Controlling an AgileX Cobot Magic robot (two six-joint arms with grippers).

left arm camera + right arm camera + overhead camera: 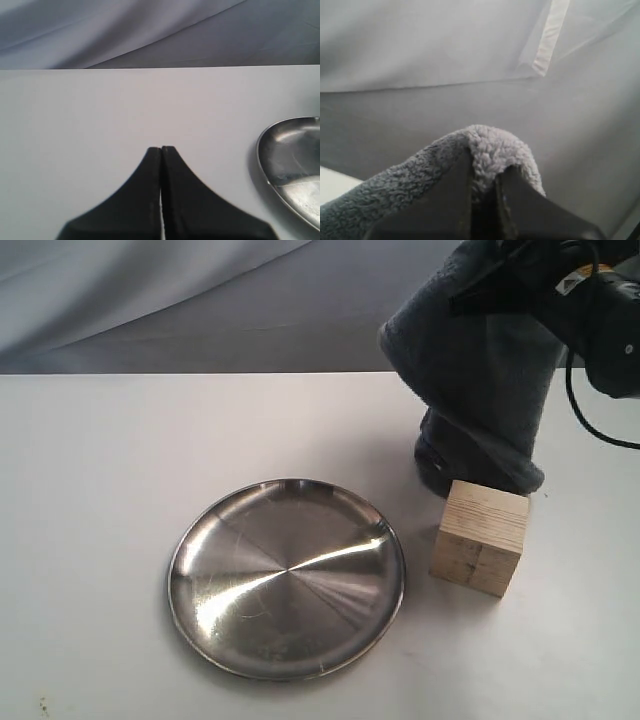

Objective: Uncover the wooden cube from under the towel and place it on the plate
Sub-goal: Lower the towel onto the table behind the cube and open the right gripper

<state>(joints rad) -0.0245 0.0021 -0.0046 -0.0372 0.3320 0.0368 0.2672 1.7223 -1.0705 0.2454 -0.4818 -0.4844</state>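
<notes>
The wooden cube (481, 537) stands uncovered on the white table, just right of the steel plate (286, 576). Behind the cube the dark blue-grey towel (482, 380) hangs lifted, its lower end still touching the table. My right gripper (485, 165) is shut on a fold of the towel (492, 147), high at the upper right of the exterior view, where the cloth mostly hides it. My left gripper (161, 149) is shut and holds nothing, low over bare table with the plate's rim (261, 161) off to one side. It does not show in the exterior view.
A grey cloth backdrop (200, 300) hangs behind the table. The right arm's black body and cable (600, 330) fill the upper right corner. Bare white table (90, 490) lies left of the plate.
</notes>
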